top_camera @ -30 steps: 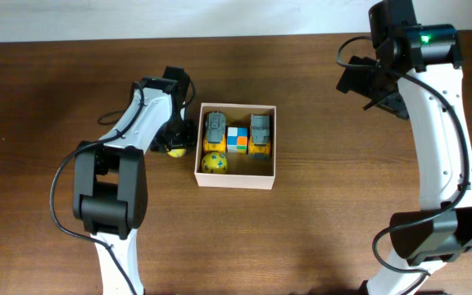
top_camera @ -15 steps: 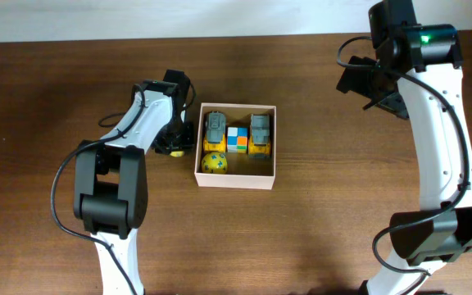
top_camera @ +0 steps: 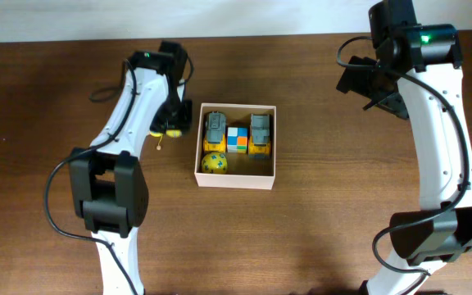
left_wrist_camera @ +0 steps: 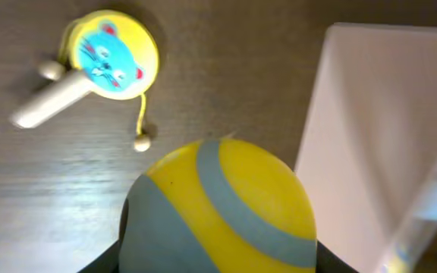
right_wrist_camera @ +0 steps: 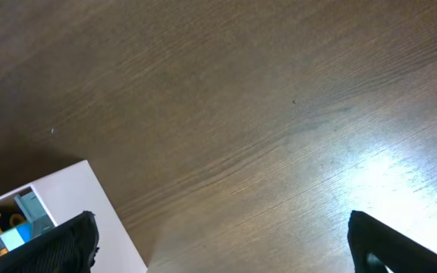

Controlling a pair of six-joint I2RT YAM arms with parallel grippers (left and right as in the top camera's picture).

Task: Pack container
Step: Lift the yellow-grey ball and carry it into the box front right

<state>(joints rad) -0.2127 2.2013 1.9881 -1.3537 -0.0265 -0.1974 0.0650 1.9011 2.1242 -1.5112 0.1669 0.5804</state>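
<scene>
Left pincer [top_camera: 174, 116] is pinching a ball [left_wrist_camera: 218, 205] beside the container [top_camera: 236, 182];
next, carrying it over the wall (right pincer [right_wrist_camera: 226, 246] is gaping).

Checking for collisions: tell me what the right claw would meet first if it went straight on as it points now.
Bare table, most likely: the open right claw faces only wood grain. The container sits off to the lower left of its view, out of line. Depth is unclear.

ball [left_wrist_camera: 226, 197]: yellow, blue-grey stripe | container [left_wrist_camera: 370, 114]: white | toy drum [left_wrist_camera: 117, 54]: yellow
</scene>
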